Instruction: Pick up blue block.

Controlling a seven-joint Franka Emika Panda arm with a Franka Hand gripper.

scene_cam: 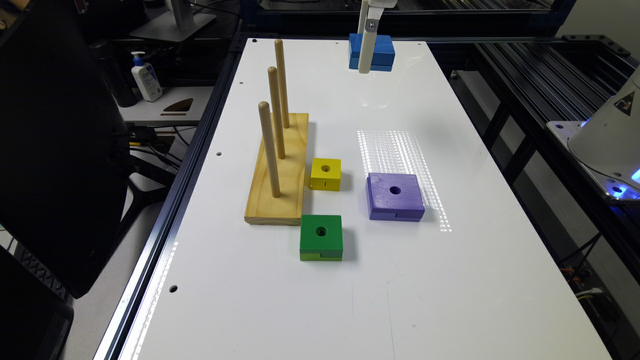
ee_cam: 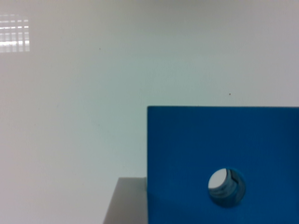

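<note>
The blue block [scene_cam: 382, 50] hangs in the air over the far end of the white table [scene_cam: 450, 280], and a faint reflection shows on the surface below it. My gripper [scene_cam: 367, 50] comes down from above as a white part across the block's front and is shut on the block. In the wrist view the blue block [ee_cam: 201, 149] is close and large. Its round centre hole is visible, and my gripper's grey finger shows beside the block.
A wooden base with three upright pegs [scene_cam: 280, 170] stands at the exterior view's left of the table. Near it lie a yellow block [scene_cam: 325, 174], a green block [scene_cam: 321, 237] and a larger purple block [scene_cam: 395, 196]. The robot's base [scene_cam: 610, 135] is at the right edge.
</note>
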